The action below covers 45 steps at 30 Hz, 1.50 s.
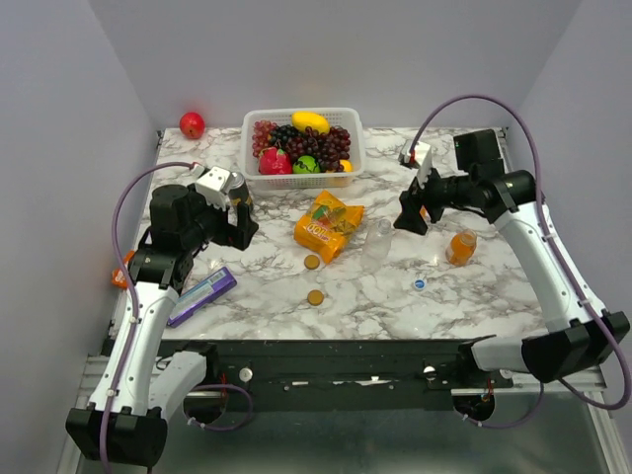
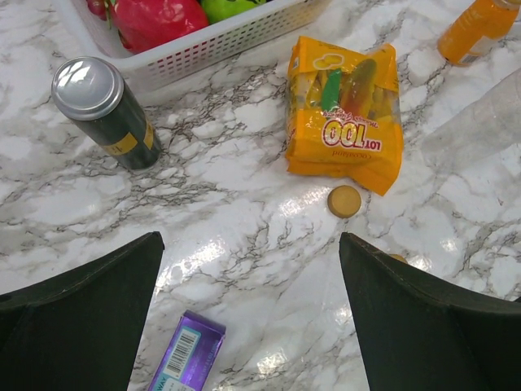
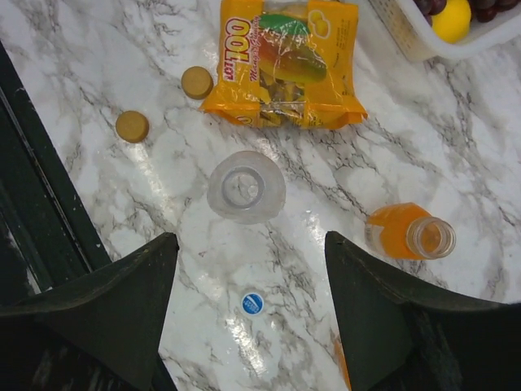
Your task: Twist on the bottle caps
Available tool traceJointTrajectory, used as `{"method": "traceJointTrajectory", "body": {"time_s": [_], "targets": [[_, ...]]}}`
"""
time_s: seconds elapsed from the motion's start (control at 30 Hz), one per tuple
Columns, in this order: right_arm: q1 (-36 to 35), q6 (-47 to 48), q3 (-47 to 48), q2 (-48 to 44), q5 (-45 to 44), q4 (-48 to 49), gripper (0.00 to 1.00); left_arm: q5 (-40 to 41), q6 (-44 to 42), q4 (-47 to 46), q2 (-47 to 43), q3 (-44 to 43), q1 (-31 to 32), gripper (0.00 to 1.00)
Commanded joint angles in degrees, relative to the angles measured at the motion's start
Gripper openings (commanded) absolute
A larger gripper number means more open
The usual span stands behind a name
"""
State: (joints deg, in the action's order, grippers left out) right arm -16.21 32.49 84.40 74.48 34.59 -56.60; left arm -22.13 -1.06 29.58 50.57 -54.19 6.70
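- Two golden-orange round plastic screw caps (image 1: 312,262) are lying loose on the white marbled counter (image 1: 276,197). One is sitting just beside the near corner of an orange foil snack packet (image 1: 328,225), and the other is lying closer to the arms.
- One white round plastic cap with a blue mark (image 1: 420,283) is lying apart from them, near the gap between a colourless clear plastic bottle (image 1: 376,244) and an orange-filled clear plastic bottle (image 1: 460,247). Both bottles are standing upright with open mouths.
- The left tool (image 2: 250,240) is being held wide open above the counter, with nothing gripped. A dark cylindrical can with a silver top (image 2: 102,110) and a purple rectangular packet (image 2: 183,358) are showing in its wrist view.
- The right tool (image 3: 251,238) is also being held wide open and empty, above the white cap and the colourless bottle.
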Motion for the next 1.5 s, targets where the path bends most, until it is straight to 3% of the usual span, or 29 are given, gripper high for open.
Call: {"method": "traceJointTrajectory", "body": {"time_s": [0.0,0.67,0.87,1.13,1.23,1.3,1.47], "targets": [[-1.19,-1.21,2.0,3.82,1.53,2.9,0.79,-3.18,0.01,-0.32,-1.26,0.32,-1.25,0.99],[-5.33,-0.32,-4.33,7.61,-1.19,6.85,0.79,-6.7,2.38,-2.34,0.58,0.14,-3.27,0.99],[-5.5,-0.15,-4.33,9.54,-2.68,7.47,0.74,-6.7,2.29,-2.43,-0.12,0.23,-3.36,0.99],[-5.94,-0.15,-5.65,9.99,-4.09,8.17,0.56,-10.65,-1.14,-2.33,1.9,-0.83,-1.08,0.99],[-6.12,0.29,-5.91,9.81,-4.35,7.82,0.38,-10.92,-2.63,-2.95,2.17,-0.04,0.94,0.99],[-6.03,0.47,-5.74,9.2,-4.44,7.21,0.27,-10.92,-4.55,-3.39,2.52,0.49,3.57,0.99],[-6.29,-0.76,-0.39,7.53,-1.2,2.73,0.14,-11.44,-6.5,-7.87,3.31,2.51,13.06,0.99]]}}
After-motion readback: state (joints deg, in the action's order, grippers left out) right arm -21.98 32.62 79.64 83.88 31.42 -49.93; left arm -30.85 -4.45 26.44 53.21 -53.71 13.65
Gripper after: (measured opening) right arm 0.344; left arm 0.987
